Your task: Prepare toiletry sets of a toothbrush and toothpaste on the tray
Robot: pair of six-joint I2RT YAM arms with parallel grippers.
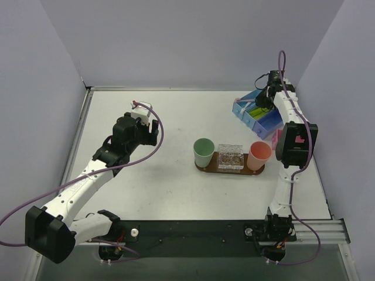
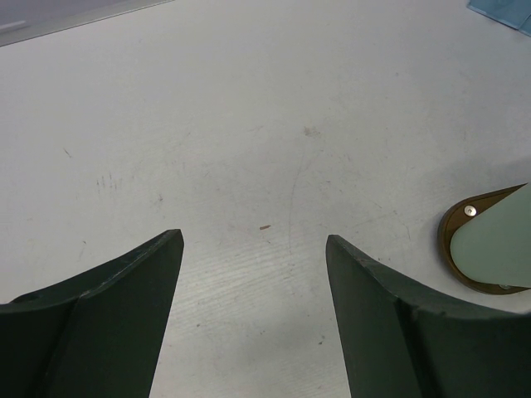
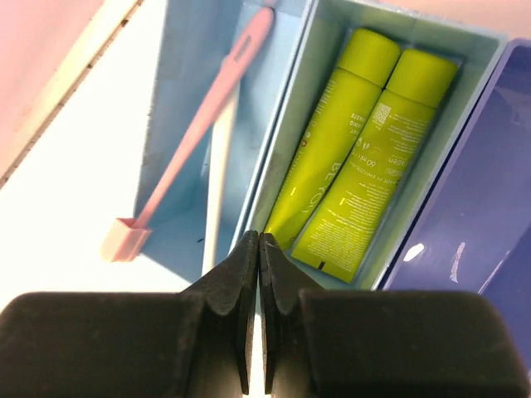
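Right wrist view, right gripper (image 3: pixel 260 245) pinched closed on nothing above blue bin (image 3: pixel 286 141) wall, two toothpaste tubes (image 3: pixel 357 157) at 1 o'clock in their compartment, pink toothbrush (image 3: pixel 203 124) at 11 o'clock; left wrist view, left gripper (image 2: pixel 253 239) spread wide, empty, tray (image 2: pixel 452 236) at 3 o'clock.

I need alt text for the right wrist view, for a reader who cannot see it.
The right pincer, shut with nothing visibly held, hangs over a light blue bin. Two lime-green toothpaste tubes lie side by side in one compartment; a pink toothbrush lies in the compartment to their left.
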